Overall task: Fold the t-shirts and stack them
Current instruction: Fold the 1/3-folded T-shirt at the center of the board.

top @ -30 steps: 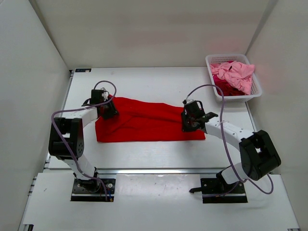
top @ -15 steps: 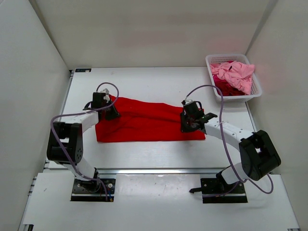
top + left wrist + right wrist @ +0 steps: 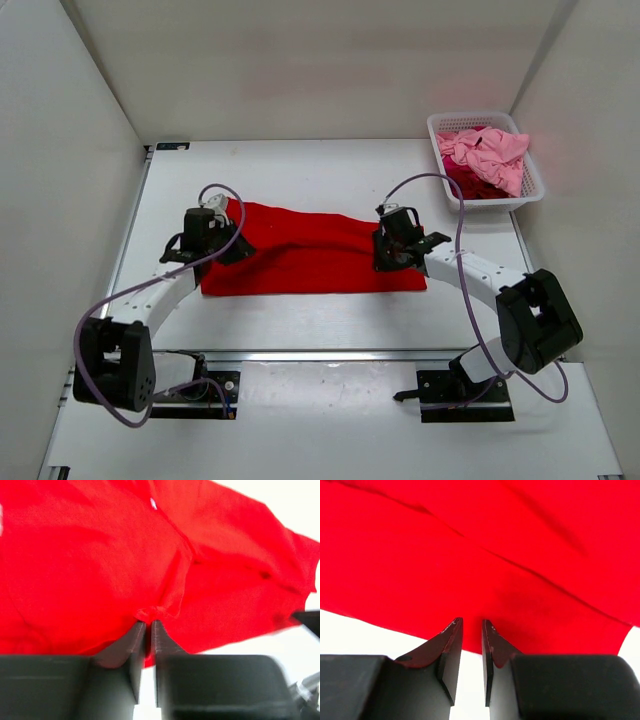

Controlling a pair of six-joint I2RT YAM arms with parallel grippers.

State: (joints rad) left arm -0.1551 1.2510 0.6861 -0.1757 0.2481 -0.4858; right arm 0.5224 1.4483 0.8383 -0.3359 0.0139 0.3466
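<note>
One red t-shirt, one pink t-shirt — one basket

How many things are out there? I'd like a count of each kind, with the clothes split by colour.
bright red t-shirt, lying flat: 1
light pink t-shirt, in the basket: 1
magenta cloth under the pink one: 1 showing; more may be hidden
white basket: 1
robot arms: 2
Total: 6 in view

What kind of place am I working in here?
Probably an enclosed lab test cell: plain white panels box in a white table holding the bright red t-shirt and a white basket of pink shirts.
</note>
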